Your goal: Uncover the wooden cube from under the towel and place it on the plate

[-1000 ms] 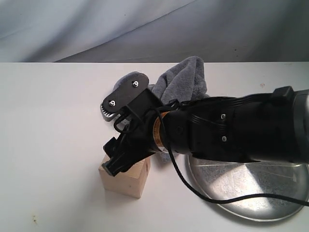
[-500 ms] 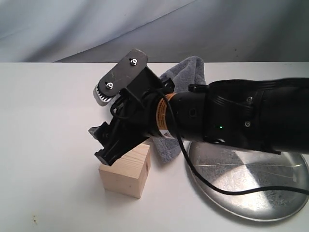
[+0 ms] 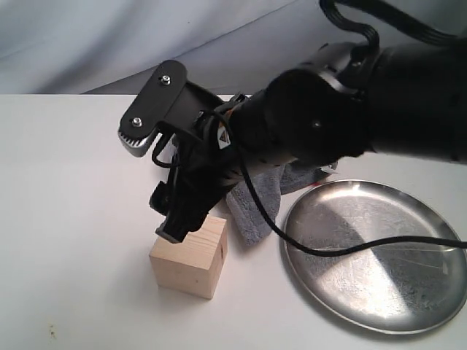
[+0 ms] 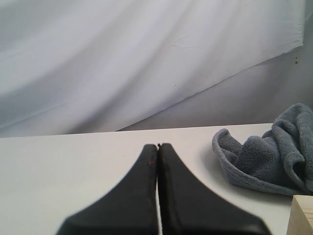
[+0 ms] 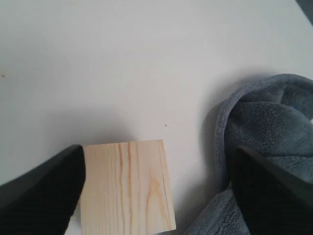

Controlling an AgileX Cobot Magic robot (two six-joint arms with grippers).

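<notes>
**On the white table: cube bare, right claw spread wide over it**

On the white table [image 3: 73, 219], the wooden cube [image 3: 190, 255] sits uncovered, flat on one face and upright. It is to the left of the plate [image 3: 379, 262] in my exterior view, and a strip of bare tabletop separates the two. The towel [image 3: 252, 211] lies crumpled in a heap just behind and to the right of the cube. From the right wrist camera I see a narrow gap between the cube [image 5: 126, 186] and the nearest fold of towel [image 5: 264, 127].

My right gripper [image 3: 153, 186] hangs over the cube with its jaws wide apart and holds nothing. Through the wrist camera, the right gripper [image 5: 156, 161] has one finger just beside the cube's edge and the other above the towel. The cube is between them, close to the first finger. In the exterior view the lower fingertip meets the cube's top rear edge, but I cannot tell whether it touches.

My left gripper [image 4: 158, 147] has its jaws pressed together on nothing, well above the table. It faces the pale backdrop [image 4: 146, 58], with the towel [image 4: 264, 156] off to one side and a corner of the cube [image 4: 303, 215] at the frame edge.
</notes>
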